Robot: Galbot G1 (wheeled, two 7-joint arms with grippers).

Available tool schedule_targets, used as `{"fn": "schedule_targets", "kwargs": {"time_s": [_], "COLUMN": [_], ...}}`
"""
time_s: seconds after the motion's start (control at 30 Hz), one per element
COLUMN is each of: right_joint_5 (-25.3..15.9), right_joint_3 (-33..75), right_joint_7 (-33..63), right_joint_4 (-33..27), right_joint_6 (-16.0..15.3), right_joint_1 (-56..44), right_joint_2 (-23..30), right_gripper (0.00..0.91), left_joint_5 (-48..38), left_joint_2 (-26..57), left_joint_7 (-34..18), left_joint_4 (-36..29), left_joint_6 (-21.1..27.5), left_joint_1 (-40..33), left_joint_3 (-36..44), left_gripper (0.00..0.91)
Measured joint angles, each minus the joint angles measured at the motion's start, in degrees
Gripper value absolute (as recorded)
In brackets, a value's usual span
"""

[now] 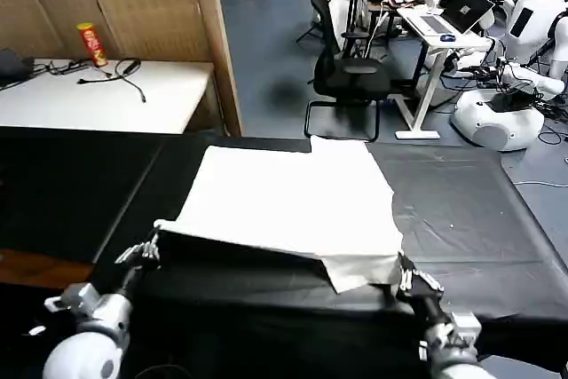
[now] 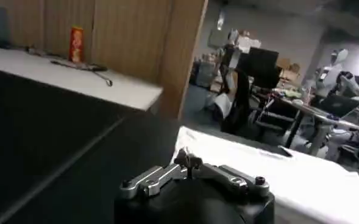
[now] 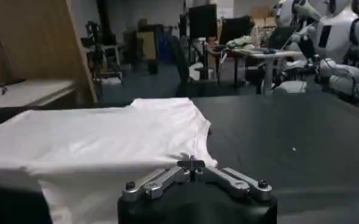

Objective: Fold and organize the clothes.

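No readable text anywhere. T-shirt (image 1: pixel 293 201) on the black table covering (image 1: pixel 470 219) shows plain white side only, no print legible. Red/yellow can (image 1: pixel 90 44) at the white side table's (image 1: pixel 133 95) back edge: label too small to read.

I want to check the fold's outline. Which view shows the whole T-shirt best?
The head view: the white T-shirt lies partly on the black table covering, its near edge held up by both grippers, all edges visible. The right wrist view shows most of it, near edge cut off; the left wrist view catches one strip.
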Motion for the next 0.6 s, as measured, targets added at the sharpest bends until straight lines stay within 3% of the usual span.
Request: {"fn": "schedule_targets", "kwargs": {"time_s": [0.37,0.6], "right_joint_5": [-0.50,-0.50], "right_joint_3": [-3.70,-5.51], "right_joint_7": [-0.83,-2.23], "right_joint_4": [-10.71,-15.84], "right_joint_6": [0.05,1.84], "right_joint_1": [9.65,13.61], "right_joint_2": [-1.33,-1.22], "right_gripper": [0.000,0.000], "left_joint_5": [4.78,5.63], "left_joint_2": [2.90,4.14], "left_joint_7": [0.39,0.37], "left_joint_4": [8.55,13.09], "left_joint_6": [0.21,0.48], "left_joint_1": [-7.63,-12.20], "left_joint_3": [3.50,6.21], "left_gripper": [0.000,0.000]}}
